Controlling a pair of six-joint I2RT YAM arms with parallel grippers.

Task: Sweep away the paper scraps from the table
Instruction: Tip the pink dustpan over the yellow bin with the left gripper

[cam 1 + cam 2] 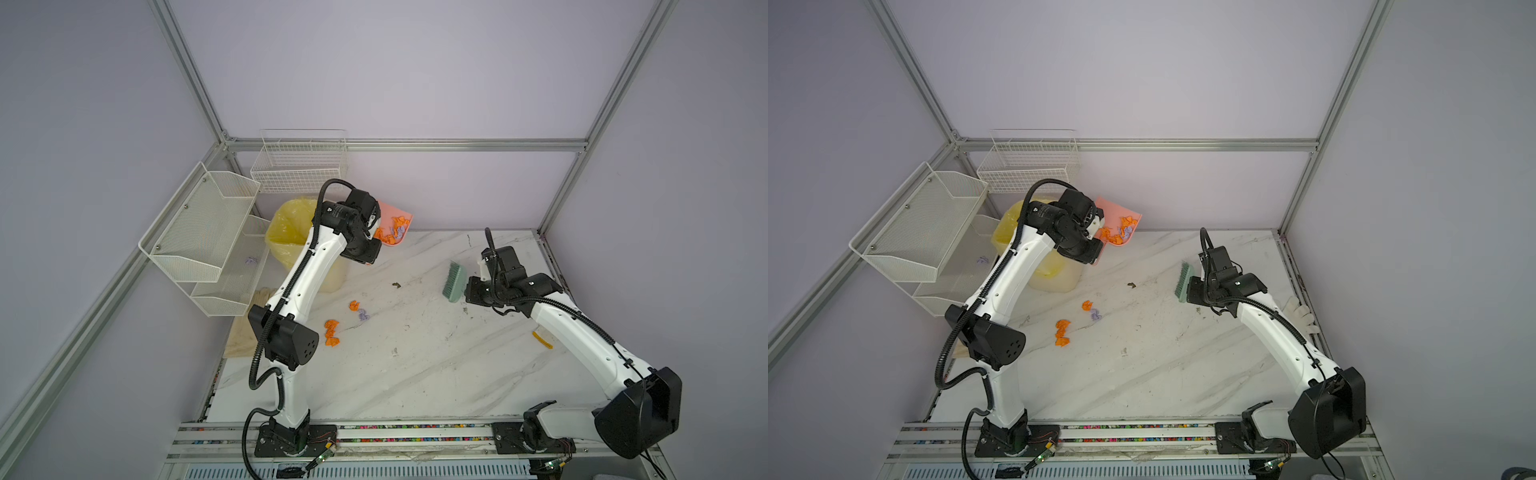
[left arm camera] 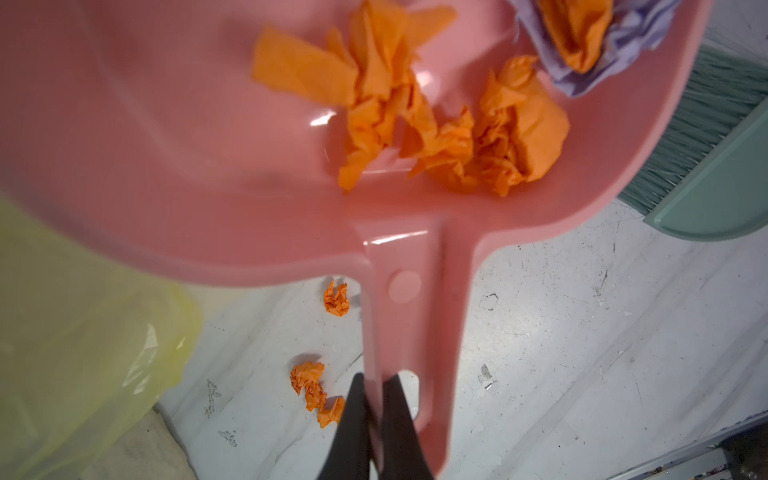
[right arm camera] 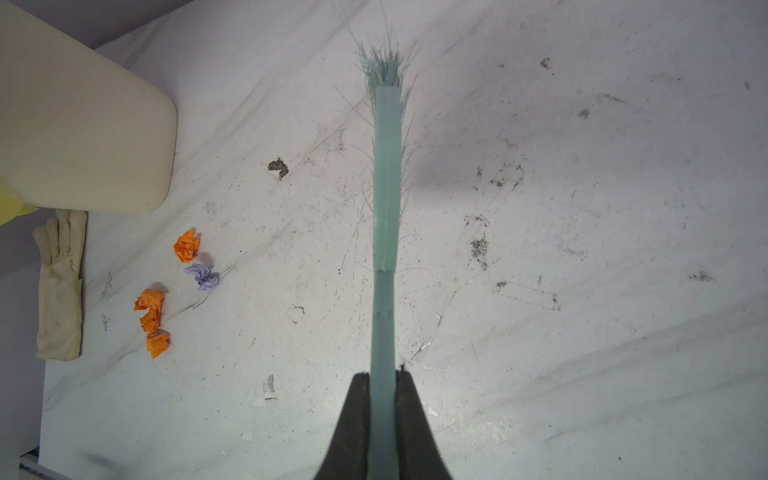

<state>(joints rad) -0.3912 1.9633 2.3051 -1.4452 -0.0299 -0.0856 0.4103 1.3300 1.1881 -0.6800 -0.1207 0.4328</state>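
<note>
Nearest you, the counter (image 1: 415,374) is white with grey veins and scuffed with small dark marks. Take the yellow-lined bin (image 1: 291,232) as your mark. A thin yellow strip (image 1: 542,338) lies well apart from it, toward the opposite side of the counter. Loose paper scraps (image 1: 331,332) sit on the counter on the near side of the bin. There is a short run of orange wads bunched together, then one more orange wad and a lilac one just beside each other, a little closer to the bin. A beige glove (image 3: 60,286) lies flat at the counter's edge, near the bin's base. Your right jaws are pinched on the handle of the green brush (image 1: 454,282). It is held edge-on, well apart from the bin across the counter, with the bristles turned toward the bin's side. Whether they touch the counter I cannot tell. Your left jaws are clamped on the far end of the handle of the pink dustpan (image 1: 395,216), by its hanging hole. The pan is up off the counter, just beside the bin on the side facing the brush. It is tilted, with orange and lilac scraps heaped against one side wall. Past the bin hang the white wire racks (image 1: 208,237). One lilac wad lies in a lower tier of the mesh one, near the bin.
</note>
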